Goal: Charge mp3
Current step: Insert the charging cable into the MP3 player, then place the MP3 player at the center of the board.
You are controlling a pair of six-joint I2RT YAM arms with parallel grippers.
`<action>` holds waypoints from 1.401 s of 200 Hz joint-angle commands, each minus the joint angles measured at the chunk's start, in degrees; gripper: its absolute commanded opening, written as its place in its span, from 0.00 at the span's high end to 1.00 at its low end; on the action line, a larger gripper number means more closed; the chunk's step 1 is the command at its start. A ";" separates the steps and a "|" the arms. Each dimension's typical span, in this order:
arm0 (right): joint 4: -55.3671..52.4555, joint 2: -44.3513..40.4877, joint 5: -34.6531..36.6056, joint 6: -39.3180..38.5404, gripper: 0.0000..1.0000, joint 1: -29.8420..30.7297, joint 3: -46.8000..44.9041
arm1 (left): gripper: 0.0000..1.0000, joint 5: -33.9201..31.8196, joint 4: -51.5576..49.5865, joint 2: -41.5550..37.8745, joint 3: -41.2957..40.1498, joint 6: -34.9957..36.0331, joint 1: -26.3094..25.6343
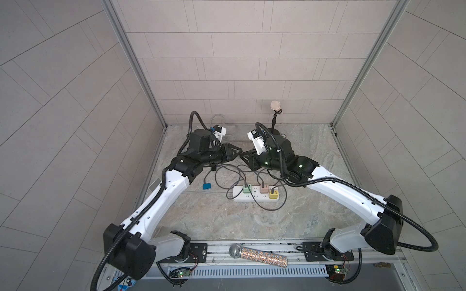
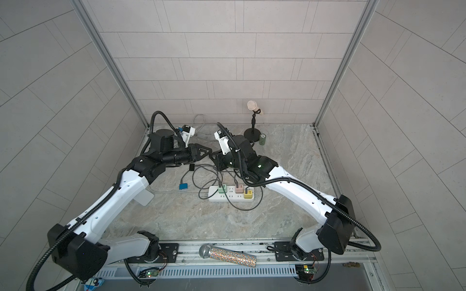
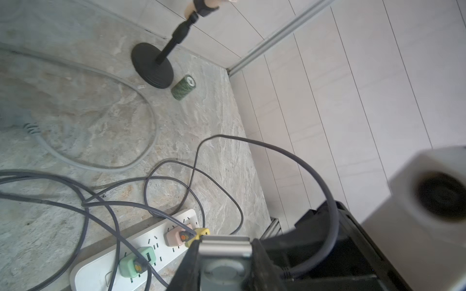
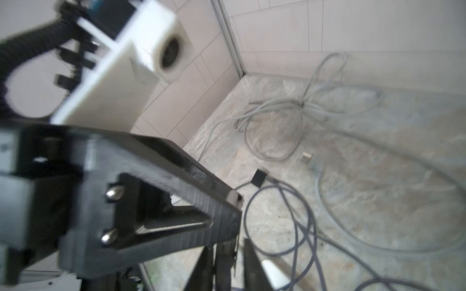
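The mp3 (image 3: pixel 222 269) is a small silver player with a round control pad. My left gripper (image 3: pixel 224 243) is shut on it, a black finger on each side. In both top views the left gripper (image 1: pixel 237 151) and right gripper (image 1: pixel 244 158) meet tip to tip above the cables, behind the power strip (image 1: pixel 256 195). A dark grey cable (image 3: pixel 330 219) arcs over the right gripper's body and ends beside the mp3, its plug tip hidden. In the right wrist view my right gripper (image 4: pixel 227 248) has its fingers parted around a dark piece, with a gap on one side.
Green, pink and yellow chargers (image 1: pixel 264 189) sit in the strip, trailing looped grey cables. A blue device (image 1: pixel 207 186) and a small black square (image 2: pixel 191 167) lie to the left. A microphone stand (image 2: pixel 252 131), a green can (image 2: pixel 262 139) and coiled pale cable (image 2: pixel 201 128) stand at the back. A glitter microphone (image 1: pixel 257 255) lies on the front rail.
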 commanded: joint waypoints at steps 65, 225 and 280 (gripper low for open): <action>-6.58 -12.39 -0.55 19.97 0.31 0.49 -4.74 | 1.00 -0.09 0.01 1.30 -3.47 0.88 0.46; -25.94 -32.91 14.11 20.11 0.22 -4.99 -12.25 | 0.96 -29.14 -41.96 48.49 37.36 21.51 7.00; -27.14 -33.06 13.59 18.79 0.22 -6.44 -12.68 | 0.68 -29.91 -42.24 55.89 40.47 21.86 7.04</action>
